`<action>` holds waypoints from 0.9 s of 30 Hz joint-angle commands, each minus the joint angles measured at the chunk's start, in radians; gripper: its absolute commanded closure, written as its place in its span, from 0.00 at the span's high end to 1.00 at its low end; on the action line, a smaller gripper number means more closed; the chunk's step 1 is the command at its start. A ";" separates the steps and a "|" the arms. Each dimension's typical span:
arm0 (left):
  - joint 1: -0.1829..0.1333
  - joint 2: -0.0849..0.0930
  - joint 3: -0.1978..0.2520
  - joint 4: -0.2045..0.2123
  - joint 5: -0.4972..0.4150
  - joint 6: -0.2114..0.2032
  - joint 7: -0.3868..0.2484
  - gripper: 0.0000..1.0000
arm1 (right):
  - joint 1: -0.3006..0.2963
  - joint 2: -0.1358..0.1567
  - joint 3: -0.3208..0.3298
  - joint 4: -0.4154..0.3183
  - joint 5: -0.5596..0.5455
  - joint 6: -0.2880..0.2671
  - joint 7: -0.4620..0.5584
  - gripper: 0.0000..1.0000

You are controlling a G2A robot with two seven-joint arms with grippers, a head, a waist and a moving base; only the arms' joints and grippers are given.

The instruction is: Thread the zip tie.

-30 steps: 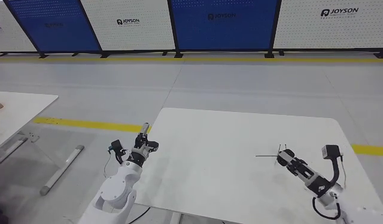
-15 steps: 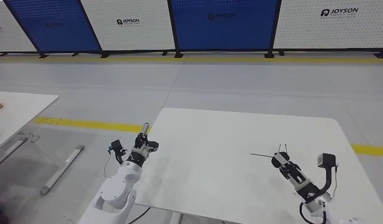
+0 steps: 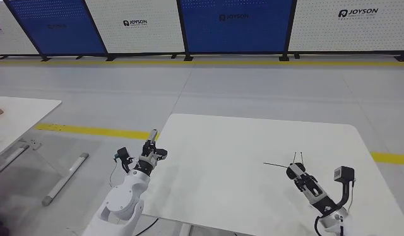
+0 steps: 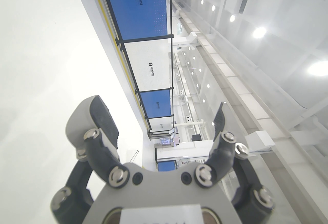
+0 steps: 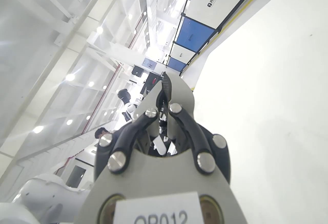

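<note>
Barely discernible, hair-thin zip tie (image 3: 275, 165)

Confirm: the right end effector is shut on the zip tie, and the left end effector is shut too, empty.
Wrong on the left end effector: the left wrist view shows it open, fingers wide apart, empty. The right end effector is shut on the zip tie, as stated.
</note>
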 commanded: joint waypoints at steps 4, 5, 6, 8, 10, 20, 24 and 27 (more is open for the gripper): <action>0.000 0.000 0.000 0.000 0.000 0.000 0.000 1.00 | -0.001 -0.001 0.000 0.001 -0.005 0.000 -0.002 0.00; 0.000 0.000 0.000 0.000 0.000 0.000 0.000 1.00 | -0.001 -0.001 0.000 0.001 -0.005 0.000 -0.002 0.00; 0.000 0.000 0.000 0.000 0.000 0.000 0.000 1.00 | -0.001 -0.001 0.000 0.001 -0.005 0.000 -0.002 0.00; 0.000 0.000 0.000 0.000 0.000 0.000 0.000 1.00 | -0.001 -0.001 0.000 0.001 -0.005 0.000 -0.002 0.00; 0.000 0.000 0.000 0.000 0.000 0.000 0.000 1.00 | -0.001 -0.001 0.000 0.001 -0.005 0.000 -0.002 0.00; -0.005 0.001 0.003 0.031 -0.023 0.003 -0.142 1.00 | -0.001 -0.001 0.000 0.001 -0.005 0.000 -0.002 0.00; 0.001 0.002 0.047 0.034 0.003 -0.013 -0.243 1.00 | -0.001 -0.001 0.000 0.001 -0.005 0.000 -0.002 0.00; 0.021 0.003 0.076 0.016 0.052 -0.060 -0.309 1.00 | -0.001 -0.001 0.000 0.001 -0.005 0.000 -0.002 0.00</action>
